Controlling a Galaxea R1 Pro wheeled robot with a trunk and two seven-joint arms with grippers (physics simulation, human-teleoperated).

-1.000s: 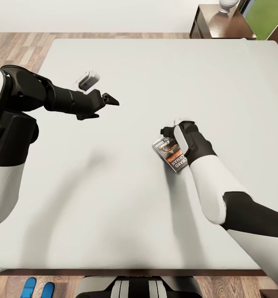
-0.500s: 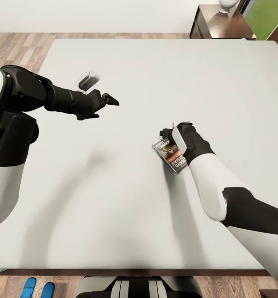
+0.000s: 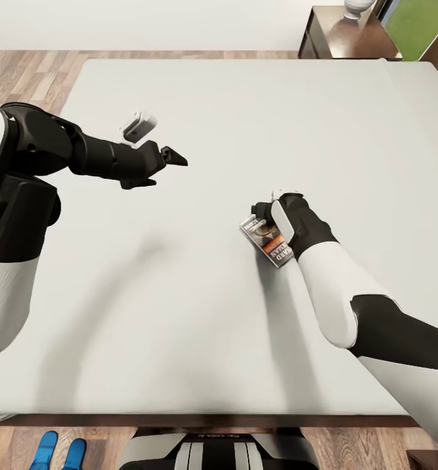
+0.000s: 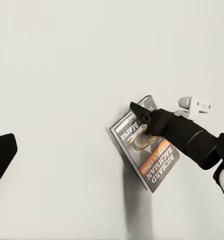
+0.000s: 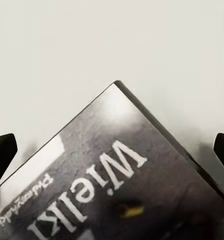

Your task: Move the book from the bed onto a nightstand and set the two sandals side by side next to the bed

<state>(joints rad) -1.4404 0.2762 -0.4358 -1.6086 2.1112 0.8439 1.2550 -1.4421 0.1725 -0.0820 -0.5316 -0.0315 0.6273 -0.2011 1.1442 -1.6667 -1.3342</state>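
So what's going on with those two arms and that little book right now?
Right gripper open, down at the book, not clamped. Left gripper open, hanging free over the bed. Book tilted off the mattress. Nothing blocking.

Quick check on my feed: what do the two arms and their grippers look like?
Both arms are glossy white shells with black joints. The left gripper is black, with pointed fingers and a small white camera block by its wrist. The right gripper is black too, with a white block beside it.
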